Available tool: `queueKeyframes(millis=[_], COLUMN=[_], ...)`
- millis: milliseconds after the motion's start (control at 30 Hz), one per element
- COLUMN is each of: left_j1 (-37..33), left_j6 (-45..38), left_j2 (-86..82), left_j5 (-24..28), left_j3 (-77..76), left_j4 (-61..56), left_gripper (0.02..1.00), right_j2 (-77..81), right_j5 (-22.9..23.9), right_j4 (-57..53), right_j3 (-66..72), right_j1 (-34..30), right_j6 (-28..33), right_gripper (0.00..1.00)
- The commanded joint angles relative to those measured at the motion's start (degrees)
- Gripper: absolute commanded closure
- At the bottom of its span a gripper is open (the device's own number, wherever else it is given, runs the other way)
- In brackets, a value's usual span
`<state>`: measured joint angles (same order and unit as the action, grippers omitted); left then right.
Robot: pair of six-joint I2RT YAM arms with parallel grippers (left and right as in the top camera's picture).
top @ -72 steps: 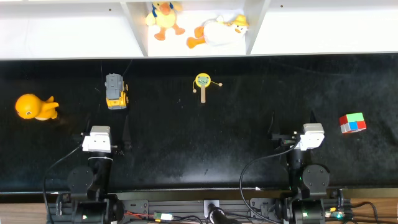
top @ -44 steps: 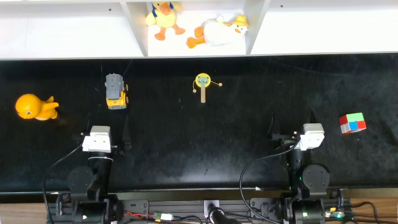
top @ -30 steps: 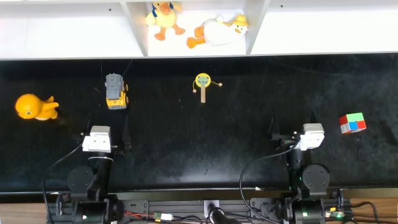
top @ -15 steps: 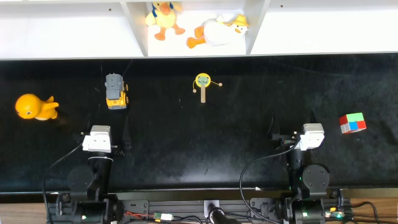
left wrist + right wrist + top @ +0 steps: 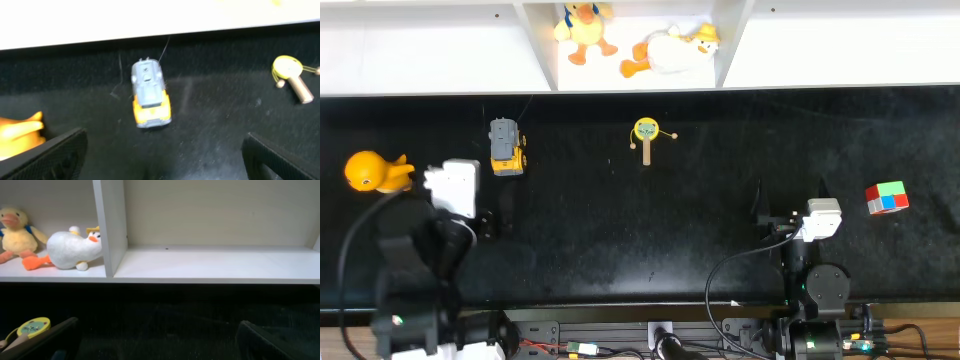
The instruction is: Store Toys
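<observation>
Two grippers are mine, and both stand spread wide with nothing between their fingers. My left gripper (image 5: 164,145) hangs over the left part of the black mat (image 5: 620,240). Just ahead of its fingers lies the toy truck (image 5: 150,95), grey and orange, lined up roughly with the gap between them but not touching either one. The orange duck (image 5: 378,172) sits at the mat's far left end, close beside my left wrist as seen from above, and apart from the truck.

My right gripper (image 5: 157,330) sits high over the mat near its own base and faces the white shelf (image 5: 215,262). The colour cube (image 5: 887,198) rests near the mat's right end, off to the side of that gripper and apart from it. The small yellow rattle (image 5: 646,133) lies near the middle of the mat, close to the shelf's front edge, with its wooden handle pointing away from the shelf.

In the shelf's middle compartment are two soft toys. The yellow plush duckling (image 5: 17,232) sits upright, and the white plush duck (image 5: 75,250) lies beside it, next to the divider wall (image 5: 112,225).
</observation>
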<state>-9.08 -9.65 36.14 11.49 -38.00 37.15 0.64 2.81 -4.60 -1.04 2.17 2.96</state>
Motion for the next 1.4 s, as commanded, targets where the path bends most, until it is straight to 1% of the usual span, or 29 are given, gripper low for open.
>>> queueKeyframes(millis=[33, 100, 133, 333, 500, 633, 700, 767, 1000, 1167, 1400], left_j1=[-10.6, -16.1, -18.4, -30.5, -40.8, -50.2, -52.9, -53.8, -53.2, -52.9, -49.5], left_j6=[-13.7, -18.6, -20.4, -29.9, -38.0, -38.3, -38.4, -38.4, -38.3, -37.4, -36.8], left_j2=[7.8, 11.6, 13.1, 18.4, 18.4, 18.3, 19.0, 20.4, 29.6, 35.9, 42.4], left_j5=[14.6, 20.5, 22.2, 28.0, 28.5, 27.8, 27.0, 26.7, 25.7, 28.3, 28.1], left_j3=[-6.6, -8.4, -9.0, -11.6, -11.6, -11.6, -11.6, -11.6, -11.6, -11.6, -11.6], left_j4=[3.5, 4.7, 5.3, 10.3, 12.2, 12.6, 12.2, 10.6, 0.1, -5.3, -10.6], left_gripper=[0.023, 0.023, 0.023, 0.023, 0.020, 0.020, 0.020, 0.020, 0.020, 0.020, 0.020], right_j2=[-0.4, -0.4, -0.4, -0.4, -0.4, -0.4, -0.4, -0.4, -0.4, -0.4, -0.4], right_j5=[-0.4, -0.4, -0.4, -0.4, -0.4, -0.4, -0.4, -0.4, -0.4, -0.4, -0.4], right_j4=[0.2, 0.2, 0.2, 0.2, 0.2, 0.2, 0.2, 0.2, 0.2, 0.2, 0.2], right_j3=[0.8, 0.8, 0.8, 0.8, 0.8, 0.8, 0.8, 0.8, 0.8, 0.8, 0.8], right_j1=[-0.3, -0.3, -0.3, -0.3, -0.3, -0.3, -0.3, -0.3, -0.3, -0.3, -0.3], right_j6=[0.0, 0.0, 0.0, 0.0, 0.0, 0.0, 0.0, 0.0, 0.0, 0.0, 0.0], right_gripper=[0.007, 0.005, 0.005, 0.005, 0.005, 0.005, 0.005, 0.007, 0.005, 0.005, 0.007])
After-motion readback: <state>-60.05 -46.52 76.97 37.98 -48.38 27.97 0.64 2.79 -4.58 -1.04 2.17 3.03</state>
